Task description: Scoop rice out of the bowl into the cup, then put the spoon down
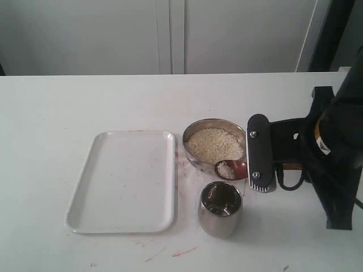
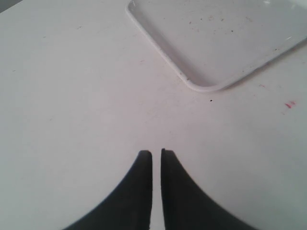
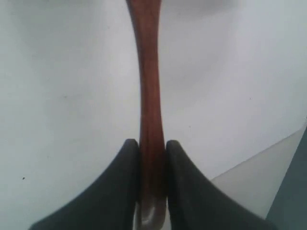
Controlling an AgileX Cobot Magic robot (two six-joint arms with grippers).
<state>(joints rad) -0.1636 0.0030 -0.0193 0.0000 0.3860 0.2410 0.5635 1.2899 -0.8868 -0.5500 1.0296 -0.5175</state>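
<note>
Jaws of the right gripper (image 3: 152,143) are clamped narrowly on the long thin handle of the dark reddish-brown wooden spoon (image 1: 240,169). Its oval head lies at 9 o'clock from them, carrying a heap of off-white rice (image 1: 225,168) at the 5 o'clock edge of the round shiny silver metal bowl (image 1: 212,121). At 6 o'clock from the bowl the small cylindrical steel cup (image 1: 220,218) stands upright on the white surface (image 1: 85,102). Jaws of the left gripper (image 2: 156,152) stand almost together, gripping nothing.
</note>
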